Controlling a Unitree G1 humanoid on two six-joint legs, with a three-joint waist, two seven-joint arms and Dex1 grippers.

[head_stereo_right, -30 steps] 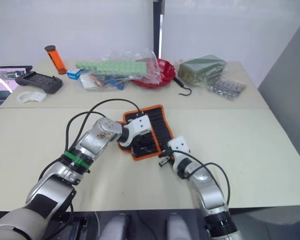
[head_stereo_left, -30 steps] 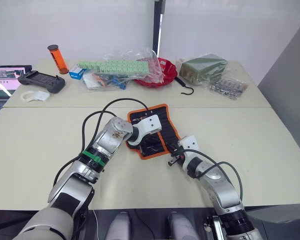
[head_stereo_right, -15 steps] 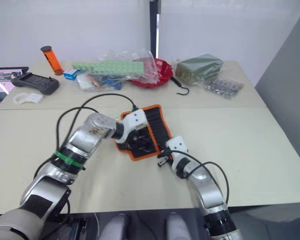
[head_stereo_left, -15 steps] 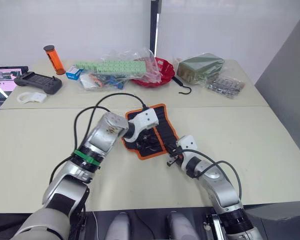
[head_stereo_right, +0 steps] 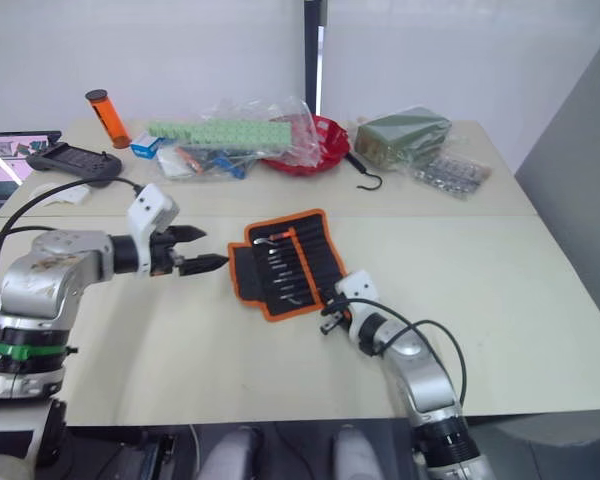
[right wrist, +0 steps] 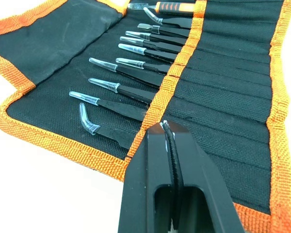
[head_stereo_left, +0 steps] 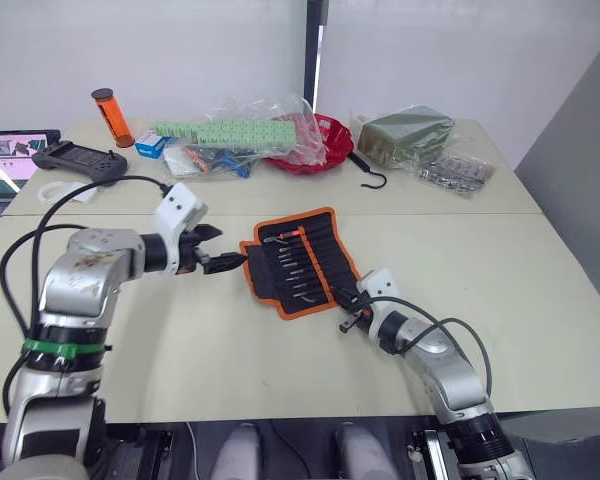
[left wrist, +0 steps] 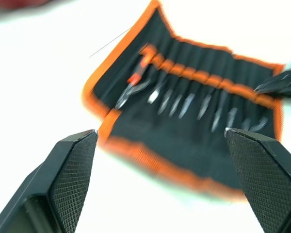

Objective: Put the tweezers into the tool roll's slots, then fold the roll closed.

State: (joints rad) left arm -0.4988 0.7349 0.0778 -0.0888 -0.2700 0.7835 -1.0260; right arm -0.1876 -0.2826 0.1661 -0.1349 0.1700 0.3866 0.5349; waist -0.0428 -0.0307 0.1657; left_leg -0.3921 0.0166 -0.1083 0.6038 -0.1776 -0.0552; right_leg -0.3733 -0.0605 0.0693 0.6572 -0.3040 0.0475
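The tool roll (head_stereo_left: 298, 262) lies unrolled and flat at the table's middle, black with orange trim. Several tweezers (right wrist: 117, 86) sit in the slots (right wrist: 218, 77) under the orange inner strip (right wrist: 177, 65), their tips pointing out. An orange-handled tool (right wrist: 177, 7) occupies the end slot. My left gripper (head_stereo_left: 223, 247) hovers open just left of the roll, holding nothing. In the left wrist view its fingers (left wrist: 70, 167) frame the roll (left wrist: 194, 141). At the roll's near right corner my right gripper (head_stereo_left: 348, 322) rests shut, its tip (right wrist: 166, 127) over the orange strip.
Along the table's far side stand a red bowl (head_stereo_left: 320, 140), a black hook (head_stereo_left: 373, 176), plastic bags with a green pack (head_stereo_left: 225, 133), an orange cylinder (head_stereo_left: 110, 115), a black controller (head_stereo_left: 80, 160) and a green bundle (head_stereo_left: 405, 135). A laptop (head_stereo_left: 5, 155) sits at the far left.
My left gripper has opened and pulled back leftward off the roll, uncovering it. The roll now lies flat and open. The right gripper has stayed in place, shut.
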